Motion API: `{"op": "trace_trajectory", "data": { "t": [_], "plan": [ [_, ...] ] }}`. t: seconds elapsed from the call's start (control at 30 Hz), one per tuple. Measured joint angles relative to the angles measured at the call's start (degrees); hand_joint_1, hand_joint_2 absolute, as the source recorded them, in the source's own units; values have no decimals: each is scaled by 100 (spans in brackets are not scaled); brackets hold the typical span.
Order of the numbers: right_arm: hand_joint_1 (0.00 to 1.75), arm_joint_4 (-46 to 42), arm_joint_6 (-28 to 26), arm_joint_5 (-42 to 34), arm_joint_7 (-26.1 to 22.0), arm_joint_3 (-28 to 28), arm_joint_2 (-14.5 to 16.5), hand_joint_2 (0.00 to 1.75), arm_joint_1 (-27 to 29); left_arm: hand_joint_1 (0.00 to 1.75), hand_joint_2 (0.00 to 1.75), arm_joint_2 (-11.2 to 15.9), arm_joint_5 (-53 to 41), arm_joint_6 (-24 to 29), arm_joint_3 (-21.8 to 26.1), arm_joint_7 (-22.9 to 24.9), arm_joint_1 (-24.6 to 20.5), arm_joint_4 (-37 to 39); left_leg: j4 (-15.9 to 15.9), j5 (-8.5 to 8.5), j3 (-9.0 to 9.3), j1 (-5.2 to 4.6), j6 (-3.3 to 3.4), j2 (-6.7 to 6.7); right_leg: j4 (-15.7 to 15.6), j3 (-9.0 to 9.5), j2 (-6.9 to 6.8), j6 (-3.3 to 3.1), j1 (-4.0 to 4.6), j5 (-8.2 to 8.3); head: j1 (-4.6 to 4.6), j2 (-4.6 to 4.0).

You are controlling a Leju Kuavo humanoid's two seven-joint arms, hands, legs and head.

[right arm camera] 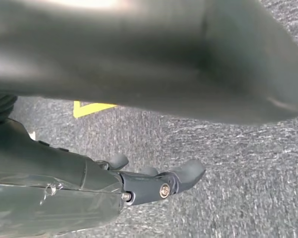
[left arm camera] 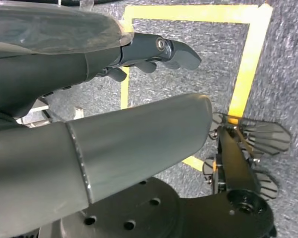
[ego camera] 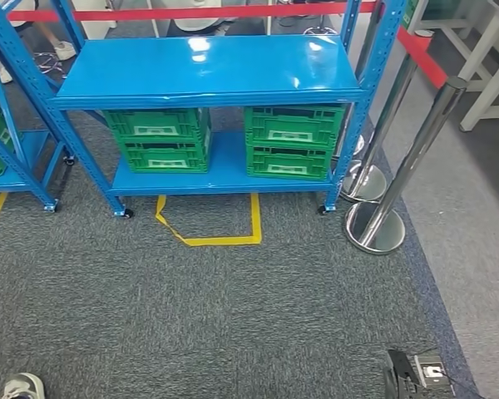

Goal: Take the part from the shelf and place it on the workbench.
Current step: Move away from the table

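- No part can be made out on the shelf [ego camera: 203,71]; its glossy blue top board lies bare, long axis running left to right across the head view.
- On the lower board stand four green crates in two stacks: left stack [ego camera: 160,140], right stack [ego camera: 292,140]. Their insides are hidden, so I cannot tell what they hold.
- Yellow tape [ego camera: 222,238] marks a square on the grey carpet [ego camera: 171,316] just before the shelf.
- Two chrome posts [ego camera: 385,199] with a red belt stand right of the shelf.
- Left hand [left arm camera: 155,52] hangs over the carpet, fingers extended, holding nothing.
- Right hand [right arm camera: 155,181] likewise: fingers extended, nothing in them.
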Motion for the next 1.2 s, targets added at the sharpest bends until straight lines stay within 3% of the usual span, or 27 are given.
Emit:
{"op": "trace_trajectory", "data": {
  "t": [0.23,0.37,0.43,0.53,0.57,0.6,0.67,0.7,0.77,0.83,0.9,0.97,1.03,1.07,1.1,1.13,1.2],
  "plan": [
    [0,0,4,27,10,6,0,0,1,0,0,-7,19,0,1,8,-1,0,21,-21,-2,-15,48,-2,-47,30,1,46,-19,17,40,0],
    [0,-1,5,30,15,17,-2,0,0,0,0,-6,26,0,1,21,-9,0,-94,-9,72,-2,177,12,-94,65,-15,178,-35,4,14,0],
    [0,-1,7,34,13,20,-5,0,-3,0,0,-12,26,-1,1,21,-9,0,-242,22,184,49,215,56,239,-66,-95,213,-28,-185,48,0],
    [0,-1,11,46,10,24,-7,0,0,0,0,-14,28,-7,1,21,2,0,-285,-24,282,74,205,109,1393,-663,-178,276,-88,-648,113,0],
    [0,-1,11,47,12,27,-7,0,8,0,0,-16,28,-9,1,21,9,0,-283,-53,317,89,182,118,1589,-785,-189,306,-117,-655,120,0],
    [0,0,11,46,14,30,-7,0,17,0,0,-21,28,-9,1,21,17,0,-278,-87,360,112,148,122,1562,-797,-200,340,-149,-546,127,0],
    [0,0,11,42,15,38,-6,0,28,0,0,-28,26,-10,1,21,31,0,-239,-183,460,170,46,125,888,-513,-241,433,-220,-102,147,0],
    [0,0,11,36,15,42,-3,0,27,0,0,-20,25,-10,1,19,31,1,-200,-240,494,184,-15,125,525,-345,-249,466,-232,41,178,-1],
    [0,0,11,18,13,49,2,0,19,0,0,-7,17,-10,1,11,21,3,-143,-316,518,179,-116,121,160,-146,-239,413,-236,100,202,-1],
    [0,-1,12,7,11,54,4,0,13,0,0,-10,5,-10,1,4,6,4,-145,-334,532,184,-168,116,174,-122,-203,269,-209,37,150,0],
    [0,-3,12,-3,8,58,4,0,18,0,0,-22,-4,-10,1,1,-5,4,-40,-401,510,206,-202,108,169,-93,-192,181,-194,5,86,0],
    [0,-3,11,-10,2,59,4,0,14,0,0,-27,-9,-11,1,-2,-20,4,549,-626,180,197,-211,97,152,-47,-188,116,-183,-25,13,0],
    [0,-3,11,-14,-2,61,4,0,3,0,0,-27,-13,-11,1,-3,-19,4,1444,-861,-426,171,-188,89,145,-14,-179,60,-149,-67,-47,0],
    [0,-3,11,-18,-2,62,4,0,2,0,0,-27,-14,-11,1,-3,-5,4,1734,-864,-671,158,-164,85,143,16,-168,34,-125,-95,-60,0],
    [0,-3,11,-22,-3,64,4,0,5,0,0,-27,-15,-11,1,-3,11,4,1798,-751,-807,142,-126,80,141,57,-152,16,-101,-128,-67,0],
    [0,-3,11,-26,-3,67,4,0,6,0,0,-27,-16,-11,1,-3,26,4,1624,-530,-823,113,-71,73,138,110,-135,6,-79,-164,-73,0],
    [0,-4,11,-29,-9,73,8,0,2,0,0,-14,-18,-11,1,-4,37,5,899,-32,-625,28,94,48,121,205,-109,4,-50,-245,-86,0]
  ]
}}
